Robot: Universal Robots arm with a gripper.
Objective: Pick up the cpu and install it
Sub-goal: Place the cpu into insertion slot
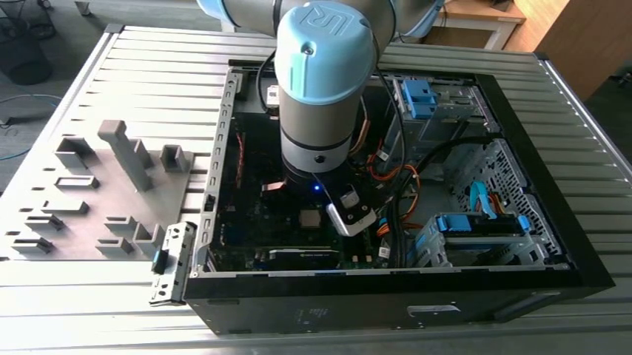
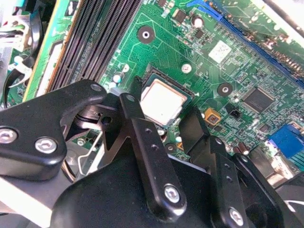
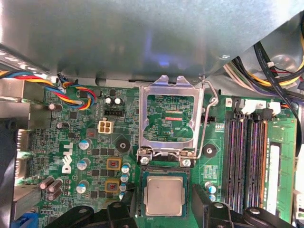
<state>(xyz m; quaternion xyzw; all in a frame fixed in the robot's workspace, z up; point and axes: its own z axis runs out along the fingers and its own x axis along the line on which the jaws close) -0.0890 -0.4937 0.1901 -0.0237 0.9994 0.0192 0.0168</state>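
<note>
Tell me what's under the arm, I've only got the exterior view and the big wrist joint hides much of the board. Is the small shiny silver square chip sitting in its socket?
Observer: Yes. In the first wrist view the small silver square cpu lies flat inside the dark socket frame.
Operator: Is the gripper holding it?
Observer: It seems not. In both wrist views the gripper has its black fingers on either side of the cpu, apart from its edges.
Operator: Is the socket cover closed?
Observer: No. The hinged silver metal load plate is flipped open beyond the socket.
</note>
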